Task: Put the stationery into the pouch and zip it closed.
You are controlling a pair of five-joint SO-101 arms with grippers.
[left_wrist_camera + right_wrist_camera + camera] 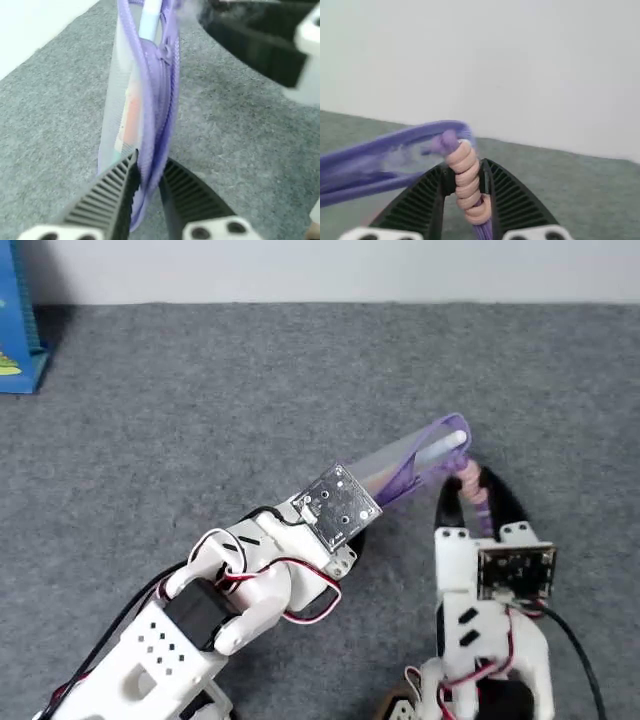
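A clear pouch with purple zipper trim (410, 462) is held off the grey carpet, stretched between both arms. My left gripper (148, 192) is shut on the pouch's (140, 105) near end, and stationery shows through its clear wall. My right gripper (466, 187) is shut on the pink coiled zipper pull (465, 175) at the pouch's far end (395, 150). In the high view the pink pull (472, 490) runs from the pouch tip down between the right gripper's fingers. The left gripper (362, 502) sits under its wrist camera plate.
Grey carpet (200, 410) covers the table, with a white wall (320, 270) behind it. A blue box (18, 330) stands at the far left edge. The right arm's black finger (255, 40) shows beyond the pouch in the left wrist view.
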